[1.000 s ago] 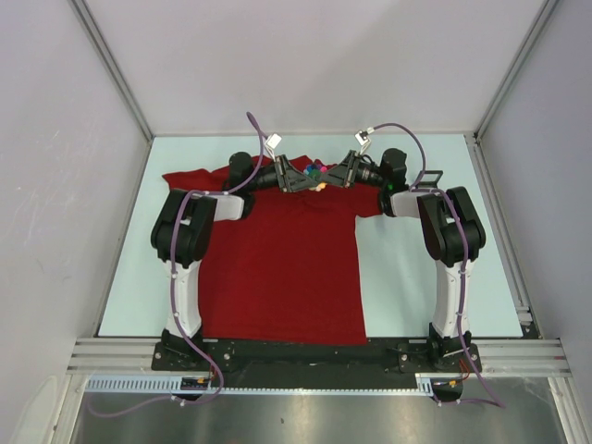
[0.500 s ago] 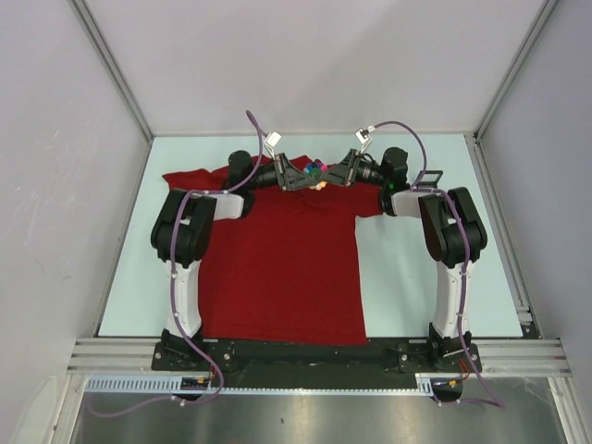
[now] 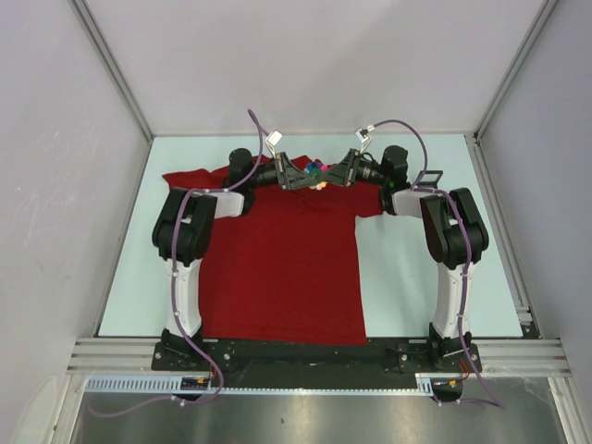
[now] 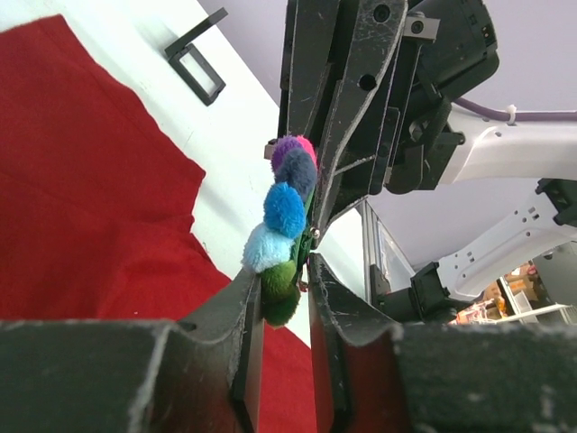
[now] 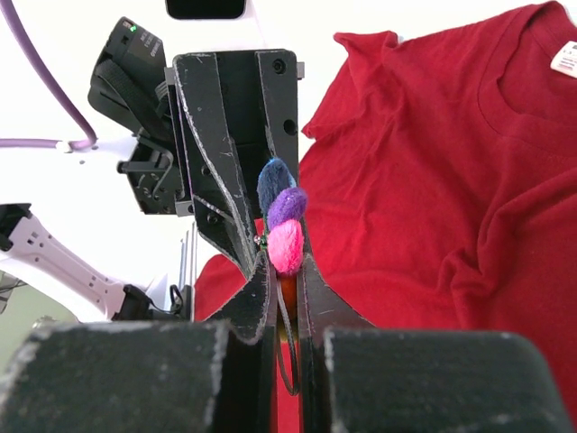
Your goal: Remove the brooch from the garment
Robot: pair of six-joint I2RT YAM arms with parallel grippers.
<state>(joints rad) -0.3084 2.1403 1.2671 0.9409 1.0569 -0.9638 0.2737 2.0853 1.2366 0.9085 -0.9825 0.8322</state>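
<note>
No text is legible, not even on the garment's (image 5: 433, 180) neck label (image 5: 567, 59).

A pale green tabletop (image 3: 416, 277) lay beneath the jaws under even light. Plain white walls (image 3: 314, 65) rose beyond them and on both sides, grey metal posts (image 3: 111, 69) marking the corners behind them.

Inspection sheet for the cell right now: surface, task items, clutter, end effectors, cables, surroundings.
Surface: pale table, shirt covering its left and centre.
Job's things: dark-red T-shirt spread flat; pompom brooch above the collar area; pinned or free, cannot tell.
Clutter: small black bracket on the table by the right arm.
End effectors: left end effector and right end effector face each other, both shut on the brooch.
Cables: purple cables looping above both arms.
Surroundings: grey walls.
</note>
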